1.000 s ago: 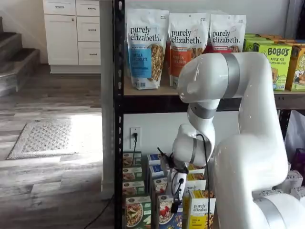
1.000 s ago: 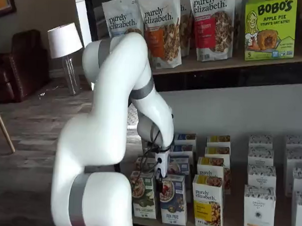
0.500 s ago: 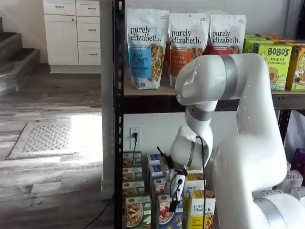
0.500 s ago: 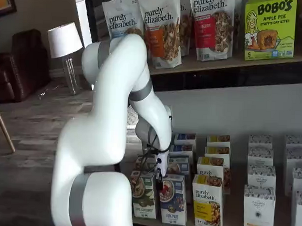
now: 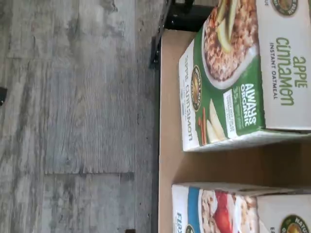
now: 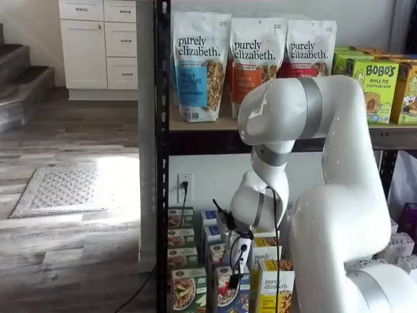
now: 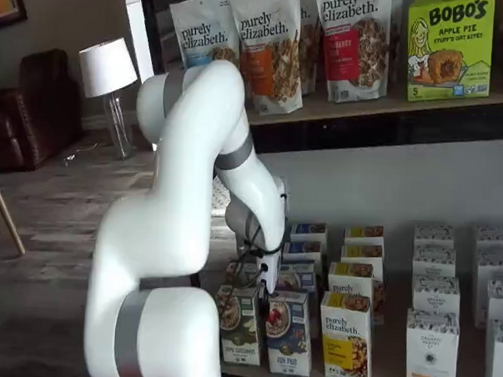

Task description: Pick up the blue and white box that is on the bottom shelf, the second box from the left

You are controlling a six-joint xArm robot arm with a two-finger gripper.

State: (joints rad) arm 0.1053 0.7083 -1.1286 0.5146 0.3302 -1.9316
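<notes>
The blue and white box (image 7: 289, 332) stands upright in the front row of the bottom shelf (image 7: 389, 366), between a green-fronted carton (image 7: 239, 324) and a yellow-fronted carton (image 7: 346, 336). It also shows in a shelf view (image 6: 225, 291) and in the wrist view (image 5: 218, 209), with berries on its front. My gripper (image 7: 266, 301) hangs just in front of this box's top, towards the green carton; it shows in both shelf views (image 6: 234, 280). Its black fingers are seen side-on, so no gap or grip shows. The wrist view shows only the black fingertips, at its left and bottom edges.
The green apple cinnamon carton (image 5: 228, 73) fills much of the wrist view, with the bare shelf board (image 5: 167, 145) and the wood floor beside it. More rows of cartons stand behind. White cartons (image 7: 432, 351) stand further right. Tall granola bags (image 6: 199, 65) fill the tier above.
The arm's elbow and wrist have shifted a little to the left and the gripper has edged with them, staying just in front of the front-row cartons. No box has moved.
</notes>
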